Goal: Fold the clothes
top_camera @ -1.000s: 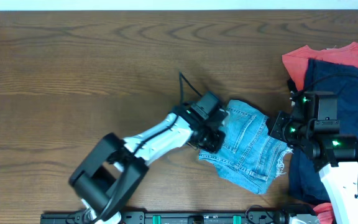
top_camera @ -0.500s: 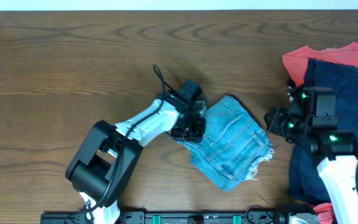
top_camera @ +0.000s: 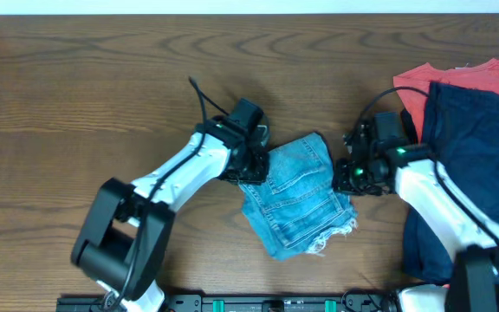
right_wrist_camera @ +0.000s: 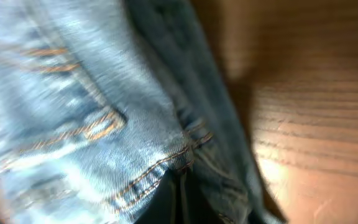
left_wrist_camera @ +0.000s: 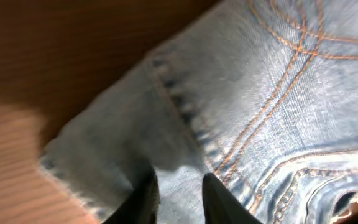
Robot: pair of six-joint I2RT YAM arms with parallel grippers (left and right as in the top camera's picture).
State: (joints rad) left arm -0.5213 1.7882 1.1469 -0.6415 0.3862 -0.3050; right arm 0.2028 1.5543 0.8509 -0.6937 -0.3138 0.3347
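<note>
Looking down from overhead, the jeans (top_camera: 297,195) sit folded into a chunky bundle on the wooden table (top_camera: 76,104). The navy garment (top_camera: 475,156) and the red-orange garment (top_camera: 423,82) are piled off to the jeans' right, apart from them.

The bundle's long axis runs from its far end down toward the robot, tilted a bit to the left, with the frayed hems (top_camera: 332,238) at the near-right corner. What matters most, I reckon, is that both grippers are across that axis from each other. The left gripper (top_camera: 254,166) is touching the jeans' left edge and the right gripper (top_camera: 351,171) is touching their right edge, so neither arm is really nearer.

In the left wrist view the fingers (left_wrist_camera: 219,199) stand a little apart with denim lying in the gap. I honestly can't tell if they're pinching it or letting go.

The right fingers (right_wrist_camera: 166,202) are pressed together right at a stitched seam. That view is very blurry though, so no idea if any cloth is caught between them.

How many layers the fold has is hidden from above.
</note>
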